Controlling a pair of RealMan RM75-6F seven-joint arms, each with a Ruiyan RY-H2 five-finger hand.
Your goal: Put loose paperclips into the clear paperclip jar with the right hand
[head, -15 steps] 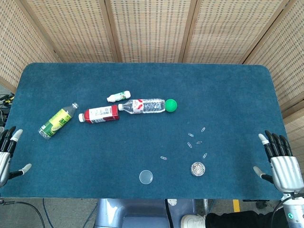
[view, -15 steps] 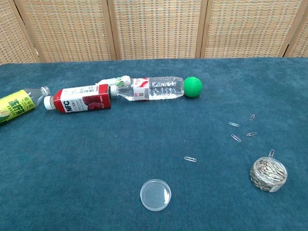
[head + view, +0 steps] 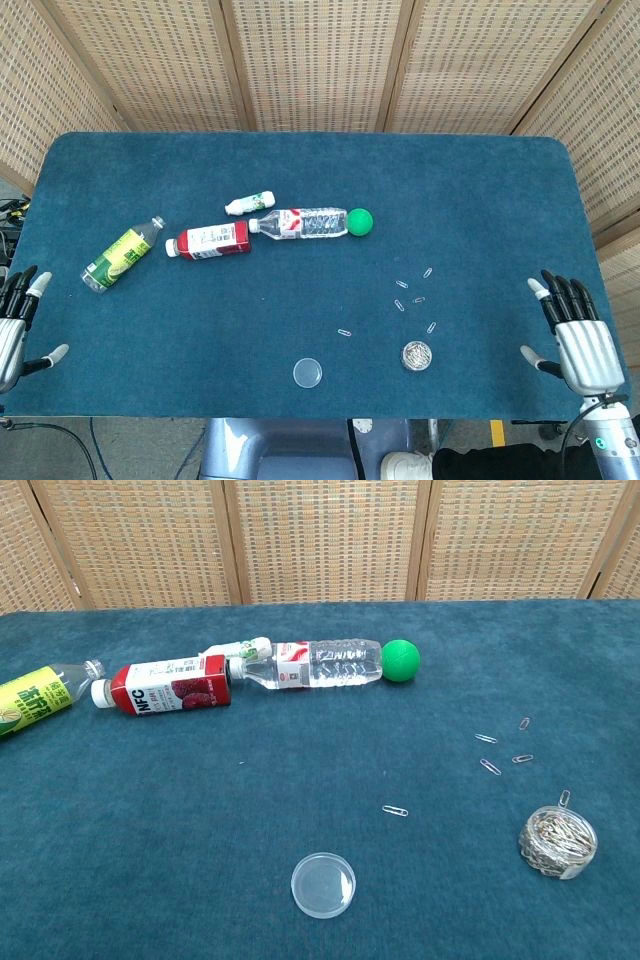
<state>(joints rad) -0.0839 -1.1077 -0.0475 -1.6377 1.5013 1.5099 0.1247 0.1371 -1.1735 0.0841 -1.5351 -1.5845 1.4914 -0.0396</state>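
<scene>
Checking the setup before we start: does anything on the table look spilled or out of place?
Yes. Several paperclips lie loose on the cloth near the open paperclip jar, its lid set apart. The bottles all lie on their sides.

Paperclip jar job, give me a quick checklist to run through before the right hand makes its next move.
1. Paperclip jar upright and open on top: ok, clips show inside.
2. Lid off and apart from the jar: ok, it lies on the cloth to the jar's left.
3. Loose paperclips in sight: ok, one lies alone and a cluster lies behind the jar.
4. Right hand free to pick: ok, fingers spread, holding nothing.
5. Left hand out of the way: ok, at the left table edge.
6. Bottles and green ball clear of the clips: ok.
</scene>
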